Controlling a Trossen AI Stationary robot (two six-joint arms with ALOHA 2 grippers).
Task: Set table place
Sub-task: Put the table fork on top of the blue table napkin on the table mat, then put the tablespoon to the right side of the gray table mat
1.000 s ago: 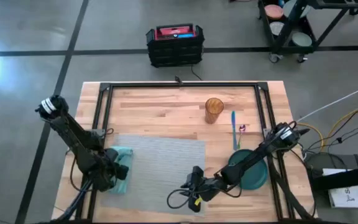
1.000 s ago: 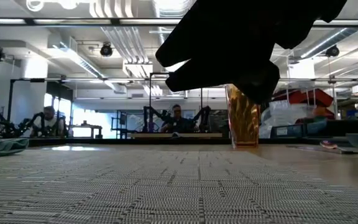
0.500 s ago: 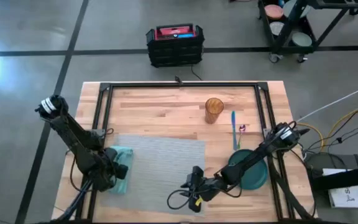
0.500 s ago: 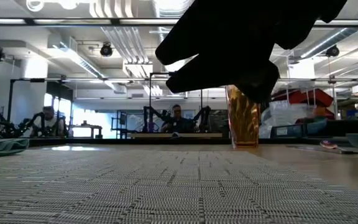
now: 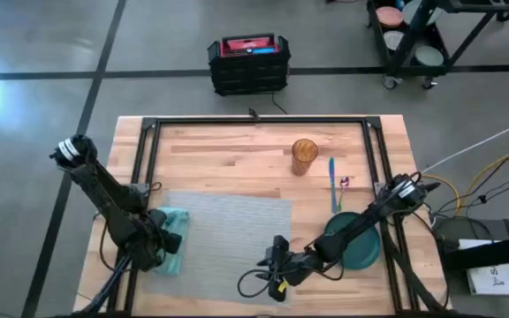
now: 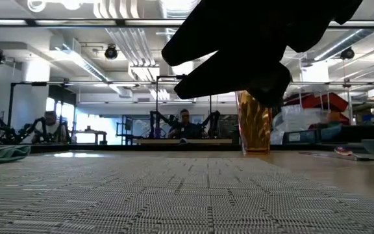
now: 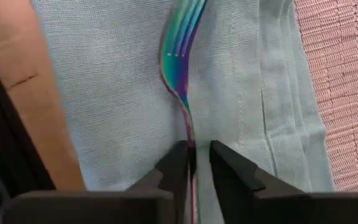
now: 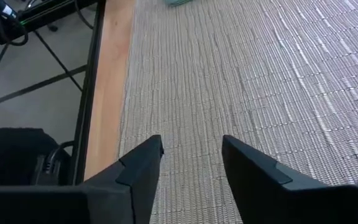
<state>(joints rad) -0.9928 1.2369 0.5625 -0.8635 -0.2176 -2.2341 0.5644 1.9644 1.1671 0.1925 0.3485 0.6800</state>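
On the near left of the surface (image 5: 237, 146), the left gripper (image 7: 193, 163) sits over a light teal napkin (image 7: 104, 93), its jaws slightly open around the thin handle of an iridescent fork (image 7: 180, 56) that lies flat on the cloth, tines pointing away from the fingers. The napkin lies at the left edge of the grey woven placemat (image 5: 228, 238), overlapping it there. From above, the placemat covers the near middle of the surface, its left edge by the left gripper and its right edge just short of the dark green plate (image 5: 365, 252). The right gripper (image 8: 191, 163) hovers low over the near part of the placemat, jaws spread and holding nothing; its arm reaches in across the plate. Farther back stand an amber glass (image 5: 304, 155) and, just right of it, a blue utensil (image 5: 333, 181) lying on the bare wood. People sit at desks in the room beyond.
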